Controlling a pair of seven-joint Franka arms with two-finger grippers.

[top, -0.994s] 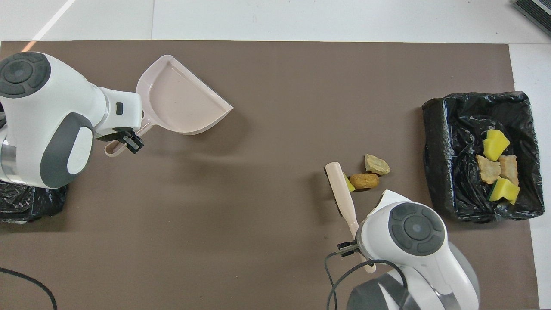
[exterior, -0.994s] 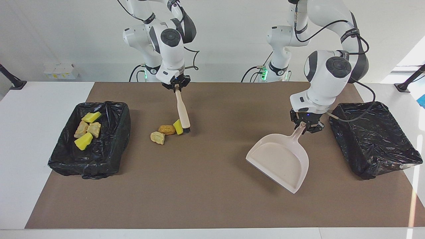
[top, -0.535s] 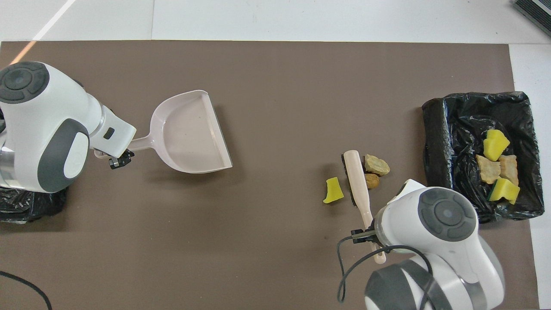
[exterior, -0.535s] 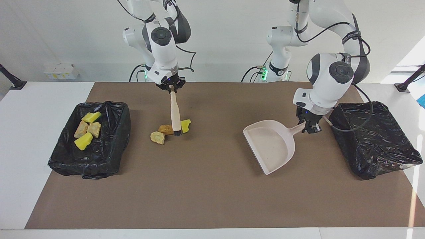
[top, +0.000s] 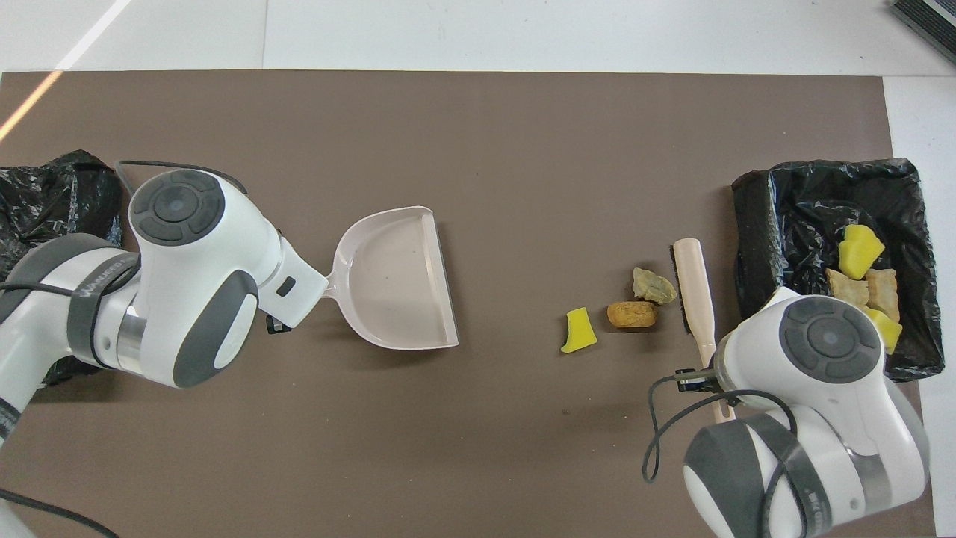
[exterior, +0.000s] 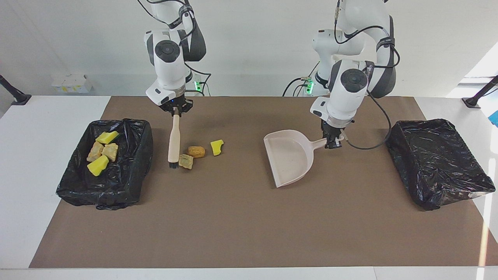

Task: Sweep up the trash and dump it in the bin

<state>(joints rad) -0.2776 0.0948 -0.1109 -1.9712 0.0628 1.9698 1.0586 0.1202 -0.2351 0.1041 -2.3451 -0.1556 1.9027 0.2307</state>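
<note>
Right fingers (exterior: 176, 113) clamped on brush (exterior: 173, 140), bristles beside beige lump (exterior: 185, 161); left fingers (exterior: 332, 142) clamped on dustpan (exterior: 288, 156). Three loose scraps mid-table, four in bin (exterior: 128, 186). Best: sweep low toward pan, lip pressed flat on table (exterior: 241, 217).

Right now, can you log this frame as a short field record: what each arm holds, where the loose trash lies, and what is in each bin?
left gripper: shut on beige plastic dustpan handle
right gripper: shut on beige-handled brush
loose trash on brown mat: yellow sponge chunk, orange-brown oval lump, pale beige lumpy piece beside the brush bristles
black-lined bin at right arm's end: four trash pieces
black-lined bin at left arm's end: no trash visible
</note>
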